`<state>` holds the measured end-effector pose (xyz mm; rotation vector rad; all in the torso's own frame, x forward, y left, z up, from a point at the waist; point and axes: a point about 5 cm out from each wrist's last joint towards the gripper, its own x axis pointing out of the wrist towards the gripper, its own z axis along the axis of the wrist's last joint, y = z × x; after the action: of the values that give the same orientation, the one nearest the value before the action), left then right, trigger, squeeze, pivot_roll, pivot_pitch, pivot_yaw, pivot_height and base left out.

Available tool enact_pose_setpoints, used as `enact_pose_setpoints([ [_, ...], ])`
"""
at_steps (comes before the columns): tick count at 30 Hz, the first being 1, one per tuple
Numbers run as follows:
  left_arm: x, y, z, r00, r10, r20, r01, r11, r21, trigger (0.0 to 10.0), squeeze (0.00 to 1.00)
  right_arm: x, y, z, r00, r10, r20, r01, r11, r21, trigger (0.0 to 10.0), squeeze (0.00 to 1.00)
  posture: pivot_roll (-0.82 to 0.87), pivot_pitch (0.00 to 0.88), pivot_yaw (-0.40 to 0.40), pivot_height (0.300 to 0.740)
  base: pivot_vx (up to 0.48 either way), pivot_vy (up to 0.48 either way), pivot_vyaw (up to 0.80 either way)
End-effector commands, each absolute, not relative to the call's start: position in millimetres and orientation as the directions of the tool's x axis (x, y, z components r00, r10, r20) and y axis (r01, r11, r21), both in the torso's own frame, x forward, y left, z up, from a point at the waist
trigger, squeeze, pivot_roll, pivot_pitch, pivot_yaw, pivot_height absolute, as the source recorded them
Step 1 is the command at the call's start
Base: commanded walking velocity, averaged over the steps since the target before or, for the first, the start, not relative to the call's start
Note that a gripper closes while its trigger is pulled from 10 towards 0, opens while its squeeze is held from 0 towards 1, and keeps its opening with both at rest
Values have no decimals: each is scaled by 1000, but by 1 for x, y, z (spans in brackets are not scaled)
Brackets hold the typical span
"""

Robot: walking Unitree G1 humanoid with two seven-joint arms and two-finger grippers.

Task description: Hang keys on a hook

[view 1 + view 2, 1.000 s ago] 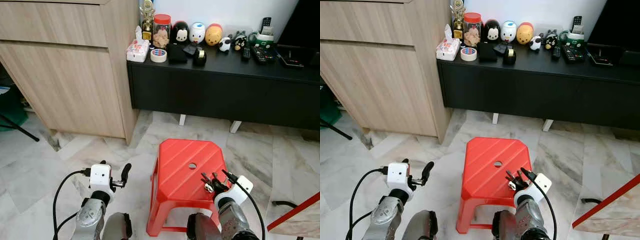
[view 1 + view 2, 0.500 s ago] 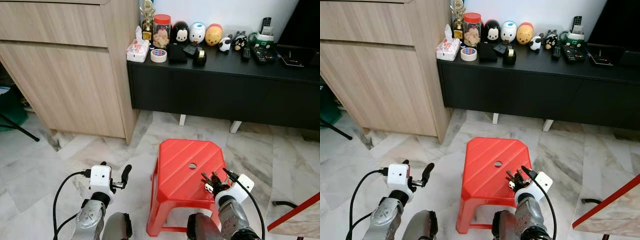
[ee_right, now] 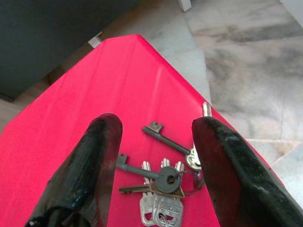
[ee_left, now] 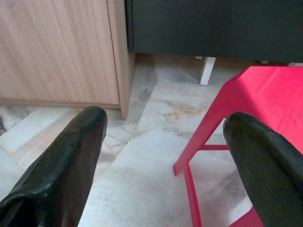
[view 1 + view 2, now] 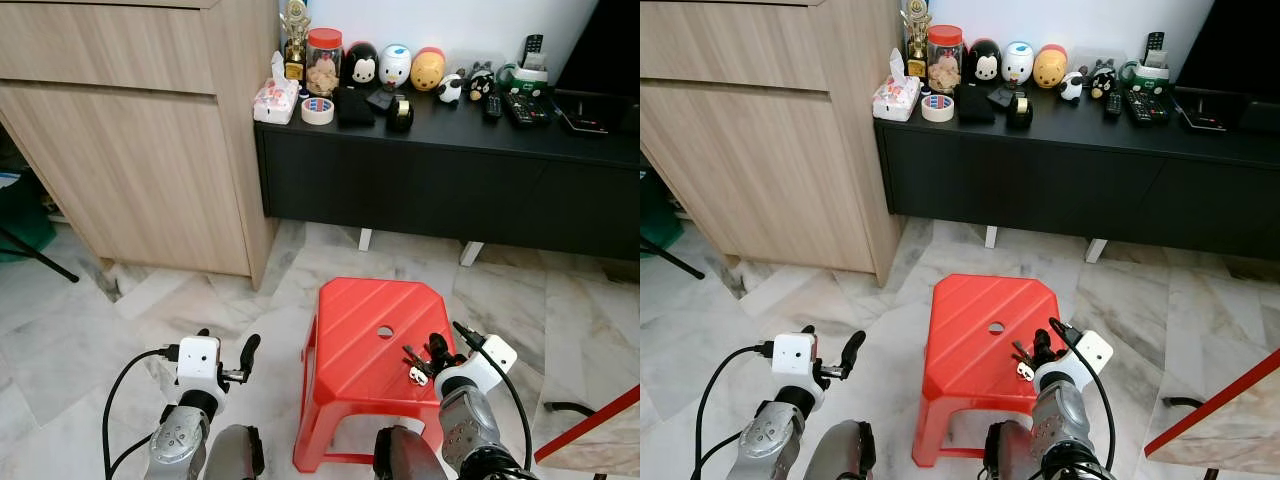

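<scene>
Your right gripper is hovering, fingers apart, over the keys lying on the red stool; left gripper is idling, fingers apart

Left arm: I see it low at my left, forearm raised, wrist pointing forward.
Left gripper: jaws spread wide, nothing between the fingers.
Right arm: low at my right, wrist angled forward and inward.
Right gripper: jaws parted, fingers hovering, gripping nothing.
</scene>
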<state>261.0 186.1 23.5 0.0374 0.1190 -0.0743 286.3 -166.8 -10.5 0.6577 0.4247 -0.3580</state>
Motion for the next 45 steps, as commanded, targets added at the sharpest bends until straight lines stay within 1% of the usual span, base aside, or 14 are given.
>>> enact_pose_setpoints([
  [1, 260, 184, 24, 989, -88, -120, 95, 994, 51, 10000, 0, 282, -169, -15, 839, -207, -503, 484, 706, 516, 10000, 0, 99, 92, -59, 600, 0, 0, 0],
  [9, 258, 185, 23, 989, -84, -120, 91, 994, 53, 10000, 0, 273, -167, -24, 802, -209, -559, 540, 653, 531, 10000, 0, 103, 98, -59, 600, 0, 0, 0],
  [12, 257, 186, 23, 989, -82, -120, 90, 994, 55, 10000, 0, 269, -169, -28, 775, -211, -595, 572, 634, 520, 10000, 0, 105, 105, -59, 600, 0, 0, 0],
  [24, 253, 188, 26, 990, -86, -110, 93, 994, 64, 10000, 0, 268, -178, -29, 767, -225, -601, 582, 638, 504, 10000, 0, 114, 137, -58, 600, 0, 0, 0],
  [32, 254, 189, 29, 990, -85, -108, 94, 993, 73, 10000, 0, 275, -171, -24, 791, -187, -582, 540, 662, 521, 10000, 0, 120, 135, -56, 600, 0, 0, 0],
  [45, 255, 189, 30, 990, -84, -110, 93, 993, 77, 10000, 0, 273, -163, -27, 790, -149, -595, 521, 674, 524, 10000, 0, 120, 131, -55, 600, 0, 0, 0],
])
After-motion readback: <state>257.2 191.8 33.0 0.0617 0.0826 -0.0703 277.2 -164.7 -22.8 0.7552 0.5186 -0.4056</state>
